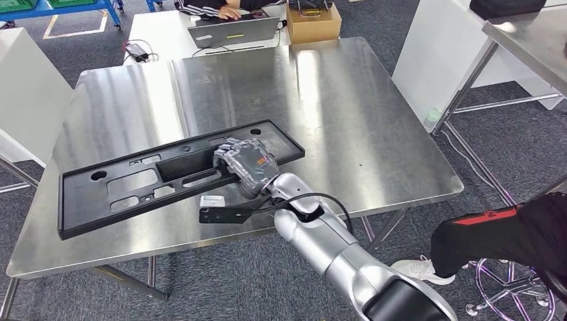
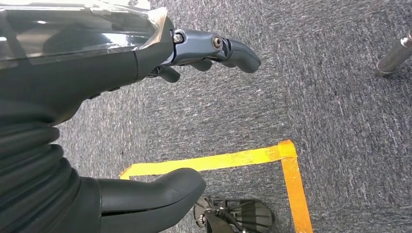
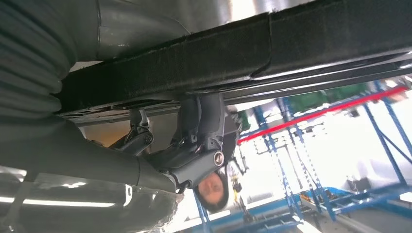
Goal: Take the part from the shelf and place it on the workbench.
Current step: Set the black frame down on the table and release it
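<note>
The part point(image 1: 134, 180) is a long black plastic panel with cut-outs, held up over the near half of the steel workbench point(image 1: 348, 114). My right hand point(image 1: 244, 160) sits on the panel's near edge, right of its middle, reaching in from the bench's front edge. In the right wrist view the dark fingers point(image 3: 201, 126) curl around the edge of the part point(image 3: 291, 43), so the hand holds it. My left hand point(image 2: 111, 68) hangs over grey carpet with thumb and fingers apart, holding nothing.
A laptop point(image 1: 234, 30) and a cardboard box point(image 1: 313, 23) stand on a white table behind the bench, where a person sits. Another person's leg point(image 1: 508, 234) is at the right by a stool. A second steel table point(image 1: 528, 33) stands far right. Yellow tape point(image 2: 286, 170) marks the floor.
</note>
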